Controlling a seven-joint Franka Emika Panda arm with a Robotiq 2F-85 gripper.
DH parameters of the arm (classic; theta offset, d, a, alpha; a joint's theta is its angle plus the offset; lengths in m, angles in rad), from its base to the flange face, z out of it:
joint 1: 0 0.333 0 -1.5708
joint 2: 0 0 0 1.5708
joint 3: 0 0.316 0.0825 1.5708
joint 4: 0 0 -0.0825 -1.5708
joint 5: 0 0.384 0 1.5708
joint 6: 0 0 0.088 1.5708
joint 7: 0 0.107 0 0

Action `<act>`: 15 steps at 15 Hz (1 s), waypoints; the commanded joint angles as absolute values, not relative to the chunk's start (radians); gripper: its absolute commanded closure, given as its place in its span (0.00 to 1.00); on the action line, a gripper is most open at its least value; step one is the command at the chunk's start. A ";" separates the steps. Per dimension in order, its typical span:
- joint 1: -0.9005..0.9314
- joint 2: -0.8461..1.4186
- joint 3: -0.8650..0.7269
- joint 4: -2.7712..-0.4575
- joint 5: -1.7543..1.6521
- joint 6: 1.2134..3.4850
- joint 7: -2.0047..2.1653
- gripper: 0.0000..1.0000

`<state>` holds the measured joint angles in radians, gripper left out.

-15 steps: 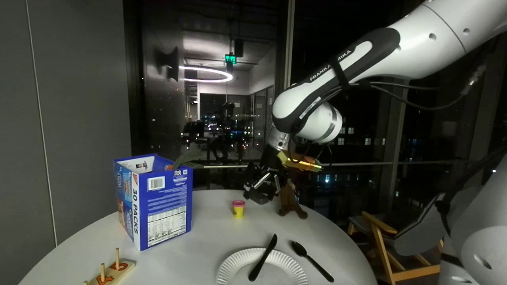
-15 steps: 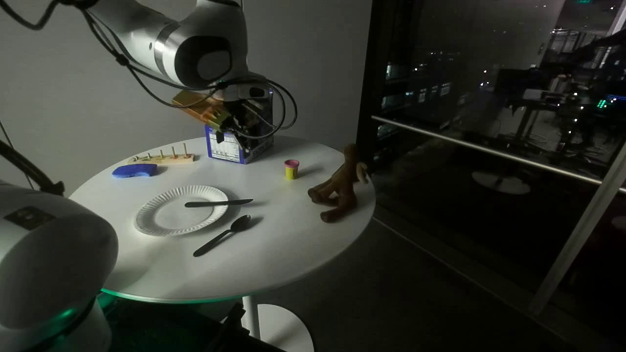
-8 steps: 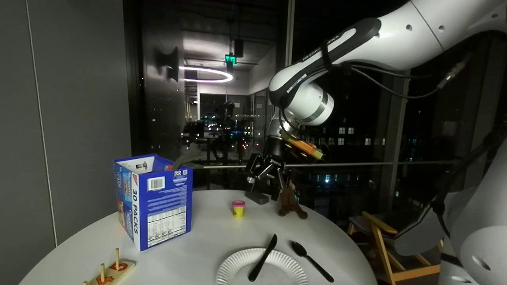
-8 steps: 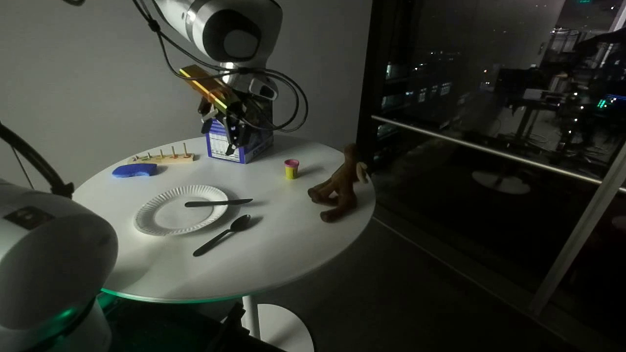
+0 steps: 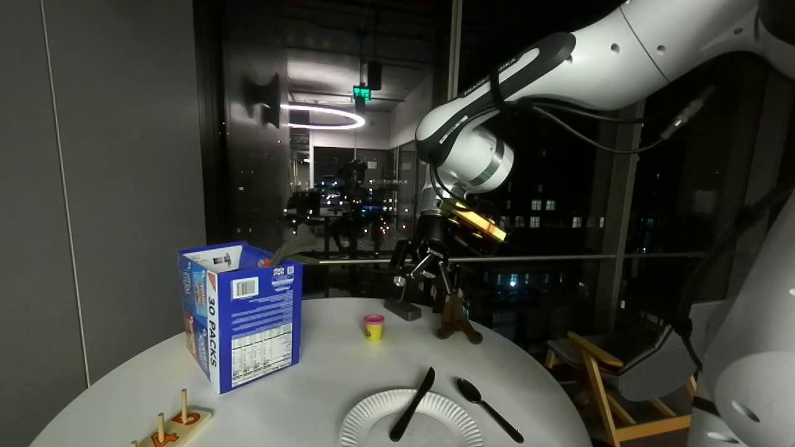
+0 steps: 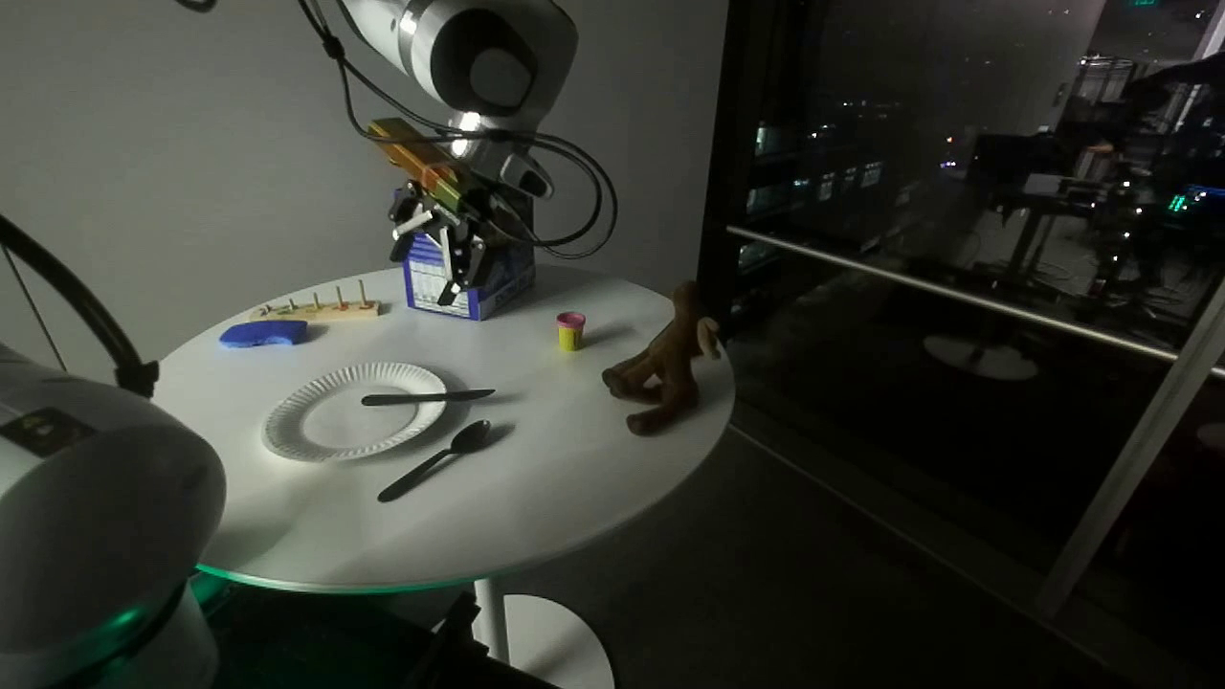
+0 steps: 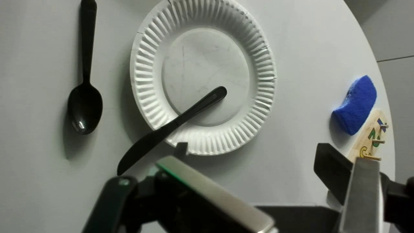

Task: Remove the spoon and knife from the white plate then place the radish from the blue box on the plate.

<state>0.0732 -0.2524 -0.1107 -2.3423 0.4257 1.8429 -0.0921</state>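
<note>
On the white plate [image 7: 207, 58] lies a black knife [image 7: 178, 123], handle inside and blade reaching past the rim over the table. Beside the plate, apart from it, a black spoon [image 7: 85, 106] rests on the table. The blue box [image 5: 264, 316] stands upright with its top uncovered. Of the radish [image 5: 265, 262] I make out only a small red patch under green leaves at the box's rim; its remainder is hidden inside. My gripper [image 7: 254, 152] hangs above the table, fingers wide apart and holding nothing. In an exterior view, the gripper [image 6: 425, 272] overlaps the box.
A yellow tub with a pink lid [image 5: 374, 329] is near the box. Further along sit a brown plush toy [image 6: 665, 373] and a small dark block [image 5: 402, 309]. Beyond the plate are a blue sponge [image 7: 355, 105] and a wooden peg board [image 6: 325, 311].
The arm has risen and shifted, and the gripper has turned and now points down at a slant. Its jaws have stayed apart. Plate, knife, spoon and box look unmoved.
</note>
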 commanded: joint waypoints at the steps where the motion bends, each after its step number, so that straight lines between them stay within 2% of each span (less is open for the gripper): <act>1: 0.046 -0.251 -0.085 -2.340 0.431 1.837 -0.097 0.00; 3: 0.046 -0.250 -0.085 -2.338 0.431 1.834 -0.097 0.00; 4: 0.063 -0.324 -0.046 -2.497 0.459 1.940 -0.058 0.00; 11: 0.171 -0.313 0.141 -2.885 0.728 2.393 0.134 0.00; 12: 0.194 -0.175 0.171 -2.782 0.761 2.449 0.167 0.00; 13: 0.157 -0.257 0.125 -2.817 0.697 2.348 0.101 0.00; 15: 0.173 -0.238 0.139 -2.810 0.704 2.361 0.110 0.00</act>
